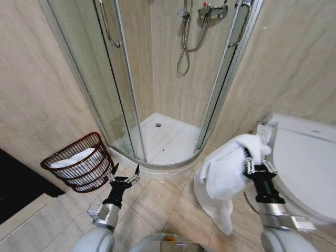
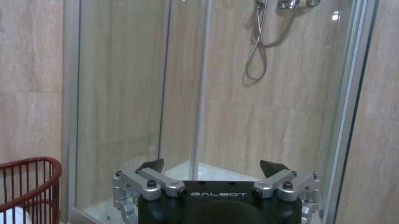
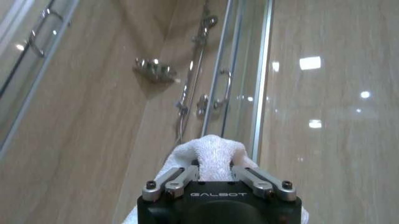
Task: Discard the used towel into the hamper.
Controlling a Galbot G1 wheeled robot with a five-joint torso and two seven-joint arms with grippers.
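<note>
The white towel hangs from my right gripper, which is shut on its upper fold beside the toilet; its long tail drapes toward the floor. In the right wrist view the towel bulges up between the closed fingers of that gripper. The hamper, a dark reddish-brown slatted basket, stands on the floor at the left by the shower door with white cloth inside. My left gripper is open and holds nothing, just right of the hamper; the left wrist view shows it with the hamper's rim at the edge.
A curved glass shower enclosure with a white tray fills the corner ahead. A white toilet stands close on the right. Beige tile floor lies between hamper and toilet. A dark area is at far left.
</note>
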